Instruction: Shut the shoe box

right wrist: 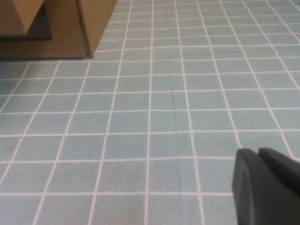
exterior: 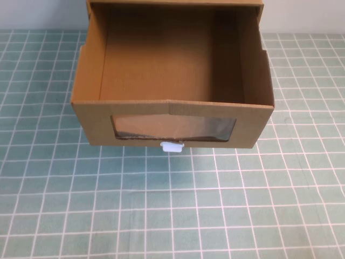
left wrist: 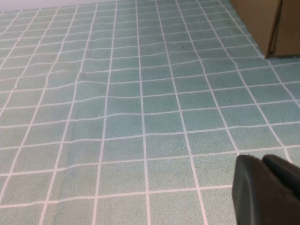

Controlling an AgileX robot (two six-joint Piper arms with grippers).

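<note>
The shoe box (exterior: 91,81) is a brown cardboard drawer box at the far middle of the table. Its drawer is pulled out toward the near side and is empty. The drawer front has a clear window (exterior: 173,128) with a small white pull tab (exterior: 172,146) at its lower edge. Neither gripper shows in the high view. My left gripper (left wrist: 262,161) hovers shut over the mat, well away from a corner of the shoe box (left wrist: 260,23). My right gripper (right wrist: 258,154) is also shut and empty, far from the side of the shoe box (right wrist: 70,28).
A green mat with a white grid (exterior: 172,205) covers the table on all sides of the box. The outer sleeve (exterior: 175,2) of the box reaches the far edge of the high view.
</note>
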